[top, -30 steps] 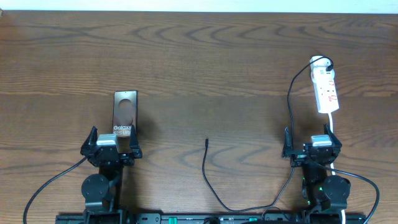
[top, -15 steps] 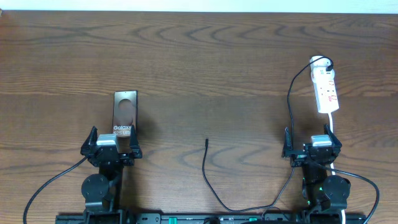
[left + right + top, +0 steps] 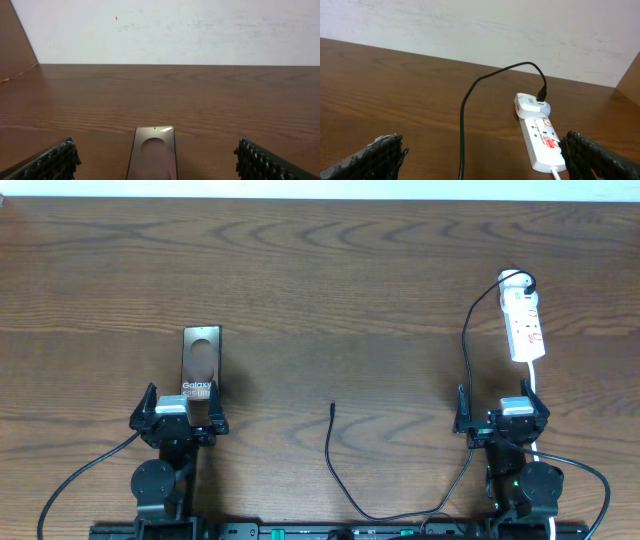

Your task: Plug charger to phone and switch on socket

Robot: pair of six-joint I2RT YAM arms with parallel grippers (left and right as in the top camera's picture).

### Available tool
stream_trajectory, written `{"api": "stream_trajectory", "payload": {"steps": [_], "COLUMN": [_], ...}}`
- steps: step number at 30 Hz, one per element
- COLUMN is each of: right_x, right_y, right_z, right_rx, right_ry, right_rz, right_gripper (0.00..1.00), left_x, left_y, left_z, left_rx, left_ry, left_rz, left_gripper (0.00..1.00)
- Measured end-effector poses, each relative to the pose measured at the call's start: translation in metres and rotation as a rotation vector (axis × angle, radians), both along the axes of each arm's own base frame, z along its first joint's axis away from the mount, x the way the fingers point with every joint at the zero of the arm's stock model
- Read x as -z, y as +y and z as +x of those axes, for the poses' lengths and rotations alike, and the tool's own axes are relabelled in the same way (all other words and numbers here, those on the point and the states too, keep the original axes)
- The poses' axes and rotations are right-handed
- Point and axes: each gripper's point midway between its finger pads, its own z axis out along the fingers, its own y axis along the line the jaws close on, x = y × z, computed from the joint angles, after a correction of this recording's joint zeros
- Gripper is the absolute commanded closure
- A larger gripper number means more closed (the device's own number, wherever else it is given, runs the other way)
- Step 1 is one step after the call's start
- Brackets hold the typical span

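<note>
My left gripper (image 3: 180, 406) and right gripper (image 3: 502, 410), both spread wide and empty, flank the charger tip (image 3: 332, 408), which points away from me, perhaps nearer the left.

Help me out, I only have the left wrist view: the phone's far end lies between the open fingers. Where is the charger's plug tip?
Observer: The charger's plug tip lies loose on the table, off to the right of the phone and touching nothing.
Operator: Is the cable's other end connected?
Observer: Yes. It runs into a white plug head at the far end of the socket.
Operator: And the right gripper?
Observer: The right gripper is open and empty. It is just short of the socket's near end and not touching it.
</note>
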Motion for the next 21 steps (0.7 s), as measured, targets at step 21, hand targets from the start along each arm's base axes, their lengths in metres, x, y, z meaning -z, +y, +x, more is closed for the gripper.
{"api": "stream_trajectory", "payload": {"steps": [21], "right_x": [0.0], "right_y": [0.0], "right_z": [0.0], "right_rx": [0.0], "right_ry": [0.0], "right_rz": [0.0], "right_gripper": [0.01], "left_x": [0.0], "left_y": [-0.0001], "left_z": [0.0], "left_rx": [0.001], "left_ry": [0.0], "left_rz": [0.0], "left_gripper": [0.02]}}
